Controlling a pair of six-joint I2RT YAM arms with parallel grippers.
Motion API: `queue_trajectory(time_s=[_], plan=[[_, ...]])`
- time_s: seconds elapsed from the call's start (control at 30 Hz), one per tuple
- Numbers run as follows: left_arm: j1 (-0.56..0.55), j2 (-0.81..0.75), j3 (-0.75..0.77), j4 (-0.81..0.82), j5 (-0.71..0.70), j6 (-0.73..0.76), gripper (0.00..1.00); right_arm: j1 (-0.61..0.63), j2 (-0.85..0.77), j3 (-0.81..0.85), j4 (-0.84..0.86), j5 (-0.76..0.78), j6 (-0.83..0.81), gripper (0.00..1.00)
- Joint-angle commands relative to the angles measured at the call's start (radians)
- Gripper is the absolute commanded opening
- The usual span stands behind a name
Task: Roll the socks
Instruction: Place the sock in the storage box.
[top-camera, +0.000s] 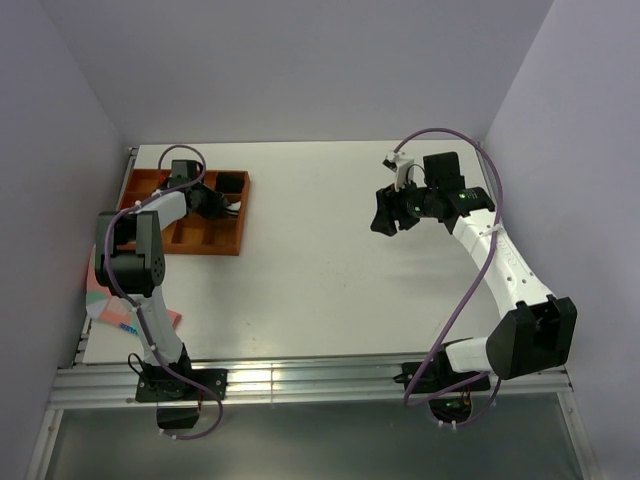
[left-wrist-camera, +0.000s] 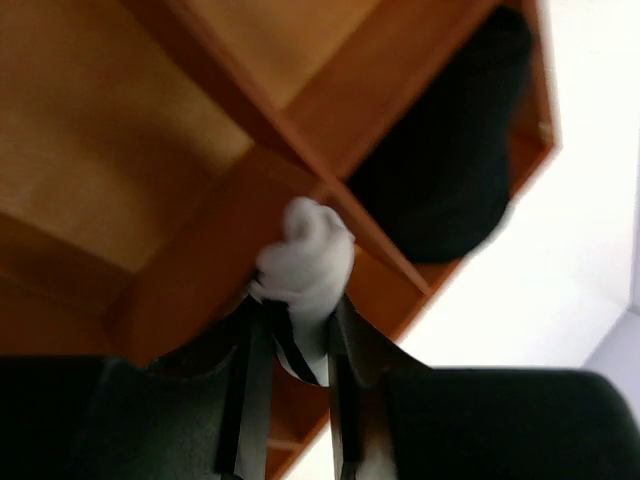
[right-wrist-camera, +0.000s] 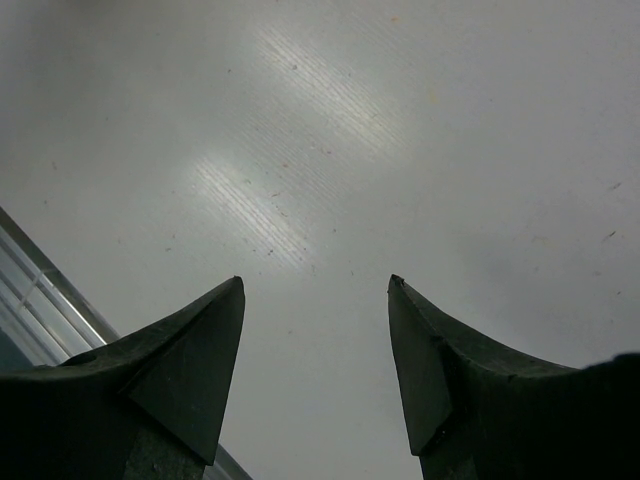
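Pink cloth (top-camera: 100, 300) lies at the bench (top-camera: 300, 280) edge at 8 o'clock, partly behind the left arm. Right gripper (right-wrist-camera: 315, 282) at 2 o'clock hangs over the bench, fingers apart. Wooden tray (top-camera: 215, 245) sits at 10 o'clock. Left gripper (left-wrist-camera: 297, 335) is above it, clamped on the bunched white sock (left-wrist-camera: 305, 255) over a divider. Black sock (left-wrist-camera: 440, 180) fills the compartment at 2 o'clock of the white one.

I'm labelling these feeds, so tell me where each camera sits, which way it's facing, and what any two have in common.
Top external: above and behind the bases, looking down on the table; left arm and right arm visible.
Left wrist: on the left arm, facing into the wooden tray; left gripper clamps the white sock.
Right wrist: facing bare table; right gripper open.
Shared: top and left wrist both show the tray.
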Motion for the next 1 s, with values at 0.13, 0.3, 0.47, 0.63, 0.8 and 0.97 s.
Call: queue_trajectory(time_s=[0.13, 0.3, 0.47, 0.63, 0.8, 0.97], plan=[[0.009, 0.061, 0.07, -0.126, -0.072, 0.028, 0.0, -0.01, 0.0, -0.006, 0.021, -0.013, -0.024, 0.66], [0.009, 0.105, 0.113, -0.192, -0.108, 0.045, 0.0, -0.01, 0.001, -0.001, 0.013, -0.013, -0.027, 0.66], [0.004, 0.096, 0.119, -0.195, -0.121, 0.06, 0.24, -0.01, 0.009, 0.006, 0.003, -0.019, -0.035, 0.66], [-0.006, 0.072, 0.165, -0.249, -0.166, 0.081, 0.36, -0.01, 0.018, 0.015, 0.001, -0.025, -0.033, 0.66], [-0.017, 0.065, 0.248, -0.31, -0.209, 0.1, 0.44, -0.01, 0.04, 0.026, 0.0, -0.03, -0.035, 0.66], [-0.019, 0.053, 0.279, -0.33, -0.201, 0.12, 0.48, -0.01, 0.052, 0.038, -0.013, -0.037, -0.035, 0.66]])
